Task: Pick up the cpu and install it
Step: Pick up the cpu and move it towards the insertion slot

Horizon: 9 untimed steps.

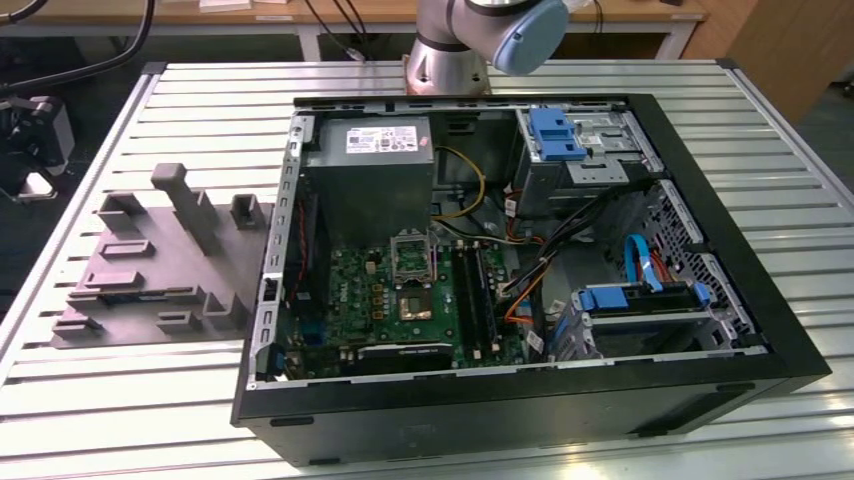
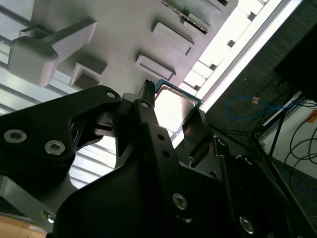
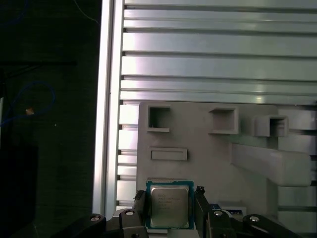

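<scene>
hand [image 3: 170,196] clenched on the cpu [image 3: 169,207], chip pinched edge to edge between the fingers [image 3: 201,208]. beyond the fingertips, grey holder tray [image 3: 208,158] on the slatted worktop [image 3: 213,64]; probably lifted clear of it, though hard to judge. pick-up done; install left, socket [image 1: 411,248] inside the open computer case [image 1: 747,340] not yet filled.

Illegible print on the cpu [image 3: 169,207]
</scene>
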Each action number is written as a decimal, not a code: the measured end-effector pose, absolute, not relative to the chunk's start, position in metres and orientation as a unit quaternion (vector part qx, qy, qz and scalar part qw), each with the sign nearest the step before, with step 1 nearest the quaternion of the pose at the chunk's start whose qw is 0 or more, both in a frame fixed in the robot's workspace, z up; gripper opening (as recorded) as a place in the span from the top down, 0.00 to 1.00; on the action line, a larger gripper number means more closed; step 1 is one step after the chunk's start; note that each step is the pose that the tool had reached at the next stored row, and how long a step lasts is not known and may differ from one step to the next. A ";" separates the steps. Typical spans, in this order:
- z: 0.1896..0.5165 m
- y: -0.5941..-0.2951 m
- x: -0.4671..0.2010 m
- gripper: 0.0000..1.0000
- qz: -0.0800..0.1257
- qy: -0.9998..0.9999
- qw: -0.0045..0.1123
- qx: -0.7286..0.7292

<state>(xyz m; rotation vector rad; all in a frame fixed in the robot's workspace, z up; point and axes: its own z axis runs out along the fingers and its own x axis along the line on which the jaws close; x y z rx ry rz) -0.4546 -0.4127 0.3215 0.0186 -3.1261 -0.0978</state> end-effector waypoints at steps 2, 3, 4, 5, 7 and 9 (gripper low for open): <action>0.323 -0.413 -0.455 0.53 -0.031 -0.999 0.007 0.006; 0.323 -0.413 -0.455 0.53 -0.031 -0.999 0.007 0.006; 0.324 -0.413 -0.455 0.53 -0.031 -0.999 0.007 0.006; 0.325 -0.413 -0.455 0.53 -0.031 -0.999 0.007 0.006; 0.326 -0.413 -0.455 0.53 -0.031 -0.999 0.007 0.006; 0.328 -0.413 -0.455 0.53 -0.031 -0.999 0.007 0.006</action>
